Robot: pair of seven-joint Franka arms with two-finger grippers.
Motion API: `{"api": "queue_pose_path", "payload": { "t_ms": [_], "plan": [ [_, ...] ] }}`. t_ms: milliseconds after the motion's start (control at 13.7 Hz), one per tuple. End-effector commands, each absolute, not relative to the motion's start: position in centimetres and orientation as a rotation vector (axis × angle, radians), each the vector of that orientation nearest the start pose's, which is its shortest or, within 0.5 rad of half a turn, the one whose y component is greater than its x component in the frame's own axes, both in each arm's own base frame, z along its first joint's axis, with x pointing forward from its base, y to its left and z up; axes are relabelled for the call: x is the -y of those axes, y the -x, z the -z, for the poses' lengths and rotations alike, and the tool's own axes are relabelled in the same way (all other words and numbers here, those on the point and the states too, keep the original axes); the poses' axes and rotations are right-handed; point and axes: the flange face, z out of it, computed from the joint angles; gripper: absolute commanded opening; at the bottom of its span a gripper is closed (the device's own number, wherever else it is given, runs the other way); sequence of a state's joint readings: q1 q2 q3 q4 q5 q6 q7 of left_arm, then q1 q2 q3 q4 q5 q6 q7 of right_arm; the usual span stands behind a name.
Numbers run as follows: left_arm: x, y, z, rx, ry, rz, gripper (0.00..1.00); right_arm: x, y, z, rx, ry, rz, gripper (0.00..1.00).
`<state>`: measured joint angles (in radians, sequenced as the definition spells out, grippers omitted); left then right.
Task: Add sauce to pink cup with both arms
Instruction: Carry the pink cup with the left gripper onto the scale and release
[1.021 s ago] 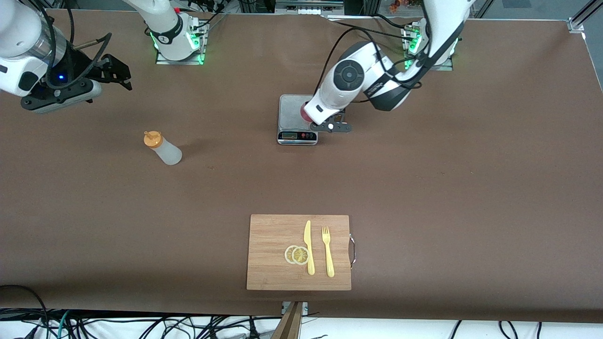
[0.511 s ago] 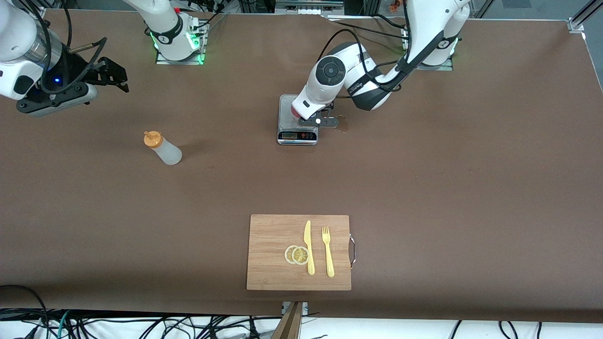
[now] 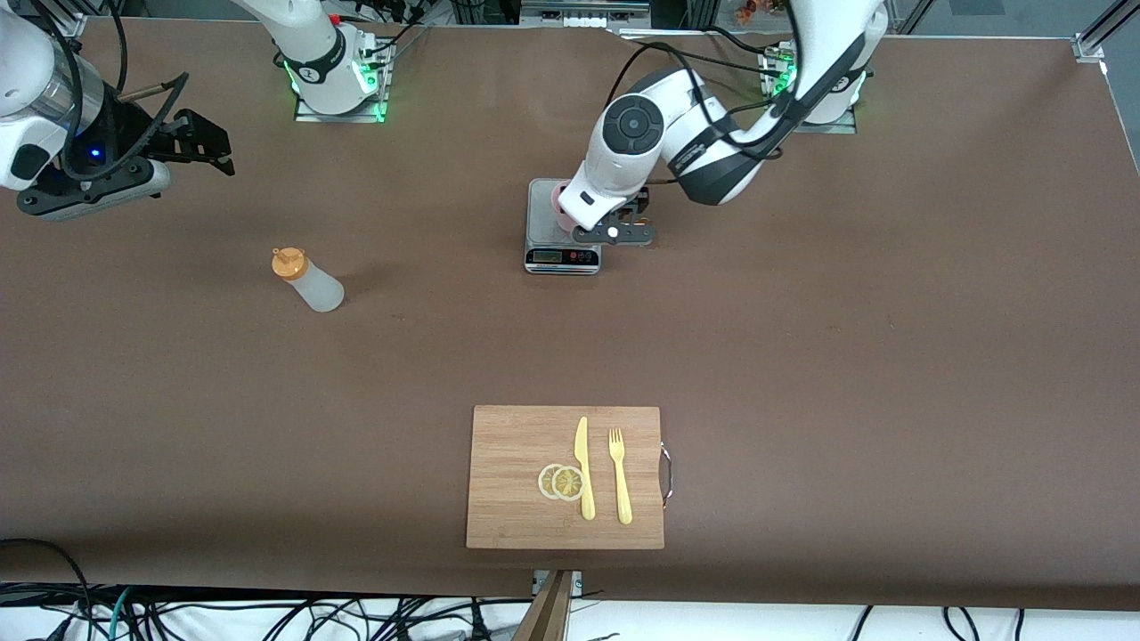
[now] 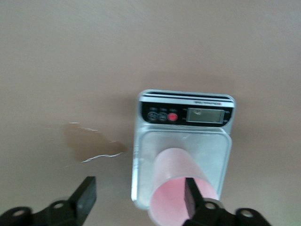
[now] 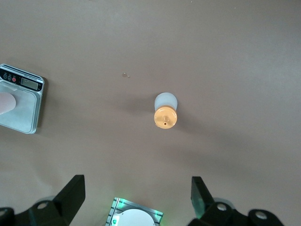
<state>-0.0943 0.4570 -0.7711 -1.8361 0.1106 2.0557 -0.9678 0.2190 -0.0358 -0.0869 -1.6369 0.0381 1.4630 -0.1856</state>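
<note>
Black two-finger jaws of the right gripper (image 3: 209, 147) hang wide apart with nothing between them, up over the bare brown table covering (image 3: 802, 312) at the right arm's end; in the right wrist view its two fingertips (image 5: 75, 188) stand far apart.

Nearer the front camera than that gripper stands the sauce, a small translucent whitish squeeze bottle with an orange nozzle cap (image 3: 306, 280), upright on the table and untouched, well apart from everything else. Its contents cannot be made out.

Toward the middle of the table sits a small grey digital kitchen scale (image 3: 561, 227) with a dark control strip and display on its camera-facing edge. On its platform stands the small light-pink tapered plastic cup (image 4: 181, 186), upright, mouth up; whether anything is inside cannot be told. The left gripper (image 4: 138, 197) is low over the scale, fingers spread wide: one fingertip (image 4: 190, 195) sits at the cup's rim, the other hangs over the table beside the scale, so the cup is not clamped. A darker stain (image 4: 89, 146) marks the table just beside the scale.

Nearest the front camera lies a rectangular bamboo cutting board (image 3: 508, 436), carrying two pale lemon slices (image 3: 561, 482), a yellow plastic knife (image 3: 583, 467) and a yellow plastic fork (image 3: 620, 474).
</note>
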Motion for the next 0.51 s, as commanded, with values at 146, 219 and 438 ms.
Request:
{"api": "queue_pose_path", "payload": {
  "t_ms": [146,219,438],
  "plan": [
    [38.7,-50.4,-44.9,0.068,3.093,-0.423,1.00,-7.6,-52.1,-60.7,0.521,2.989,-0.215,1.00],
    [36.2,-52.2,-46.3,0.036,3.100,-0.430,1.00,-7.6,-52.1,-60.8,0.537,2.985,-0.217,1.00],
    [29.2,-56.3,-49.3,-0.035,3.131,-0.441,1.00,-7.5,-52.1,-60.7,0.551,2.982,-0.223,1.00]
  ]
}}
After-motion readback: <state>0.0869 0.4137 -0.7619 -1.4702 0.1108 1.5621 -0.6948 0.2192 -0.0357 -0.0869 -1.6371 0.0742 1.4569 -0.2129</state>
